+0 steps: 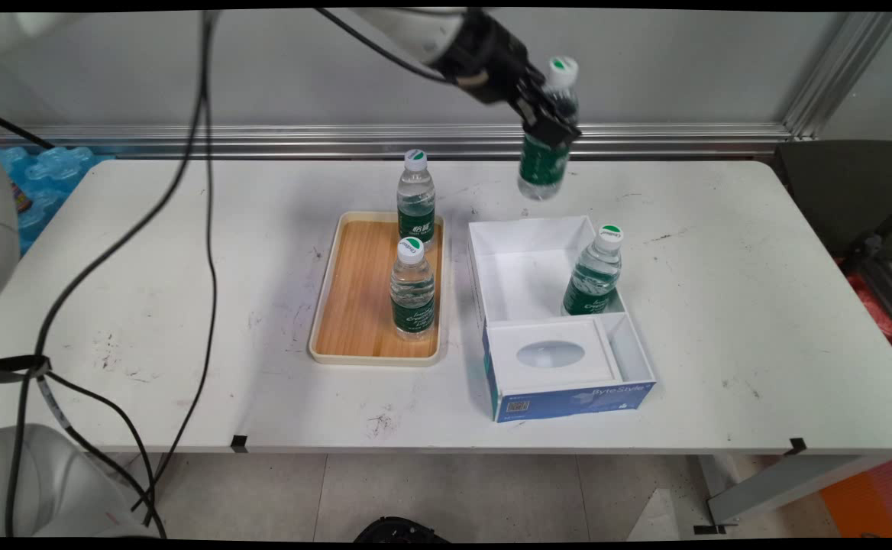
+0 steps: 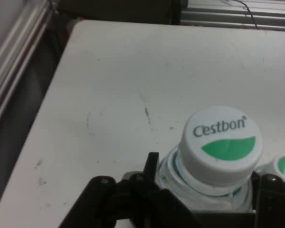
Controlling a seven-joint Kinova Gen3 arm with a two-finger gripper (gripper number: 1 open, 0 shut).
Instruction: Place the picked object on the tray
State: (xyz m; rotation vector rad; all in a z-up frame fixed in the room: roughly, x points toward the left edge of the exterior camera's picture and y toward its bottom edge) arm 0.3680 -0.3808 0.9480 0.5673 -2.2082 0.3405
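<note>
Two bottles (image 1: 414,252) stand on a wooden tray (image 1: 354,298) — one bottle (image 1: 593,273) in the box (image 1: 560,382).

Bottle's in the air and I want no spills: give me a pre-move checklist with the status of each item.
1. Gripper shut on the lifted bottle: ok.
2. Lifted bottle clear of the table: ok.
3. Its cap on: ok.
4. Box has open space beside its bottle: ok.
5. Two tray bottles upright on the tray: ok.
6. Grip firmness: cannot tell.
</note>
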